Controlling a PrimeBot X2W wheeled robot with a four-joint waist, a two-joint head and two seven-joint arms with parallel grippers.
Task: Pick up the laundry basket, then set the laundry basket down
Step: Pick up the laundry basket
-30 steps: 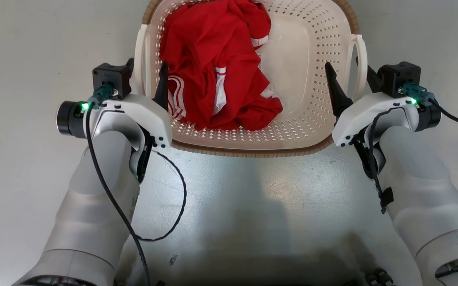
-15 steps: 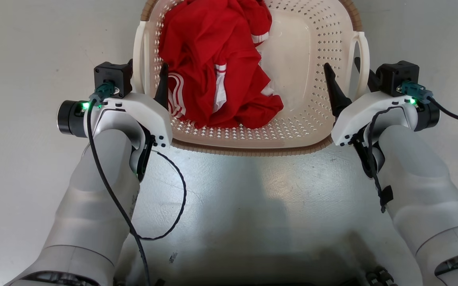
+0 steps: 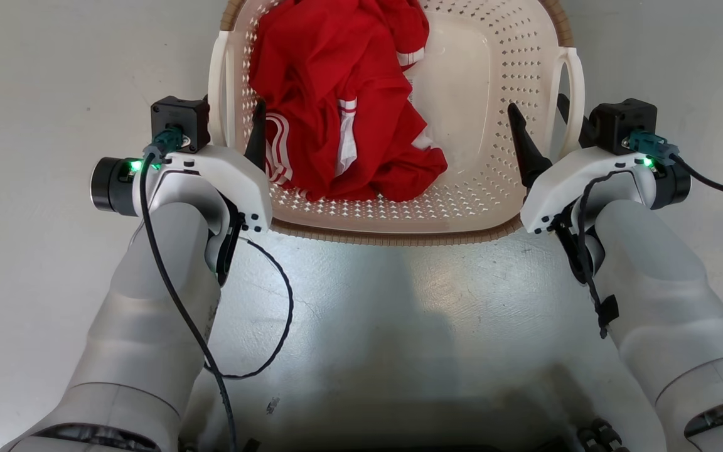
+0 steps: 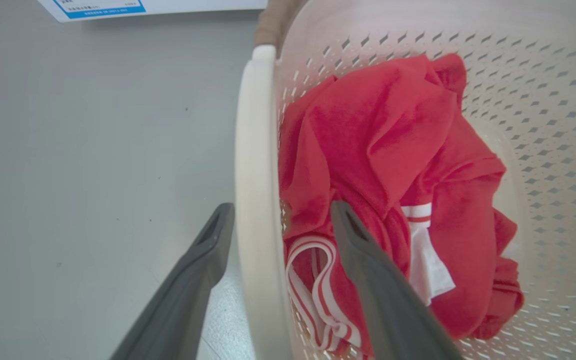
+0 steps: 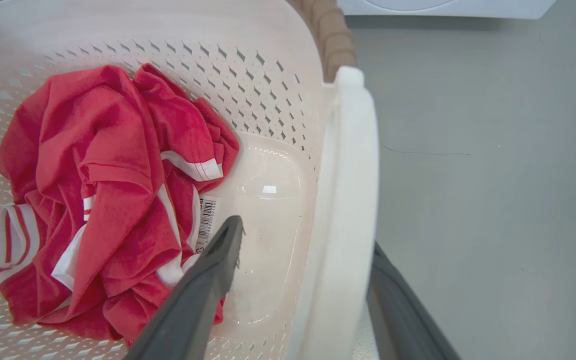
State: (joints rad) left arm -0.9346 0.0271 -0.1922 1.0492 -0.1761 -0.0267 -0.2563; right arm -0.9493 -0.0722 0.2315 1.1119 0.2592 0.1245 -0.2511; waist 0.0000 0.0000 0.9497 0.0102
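Laundry basket (image 3: 487,188) is set on the floor (image 3: 35,63), dead ahead. Garment (image 3: 330,94) is piled in its left half. L handle (image 3: 218,94) is straddled by left gripper (image 3: 233,100), w/ one finger inside the basket and one outside. R handle (image 3: 572,88) is straddled the same way by right gripper (image 3: 536,102).

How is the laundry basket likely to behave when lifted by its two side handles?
The laundry basket looks like moulded plastic, so it should stay fairly stiff, though its thin loop handles may flex. It is probably light, holding one red garment. That garment lies toward the robot's left, so a slight tilt that way is possible.
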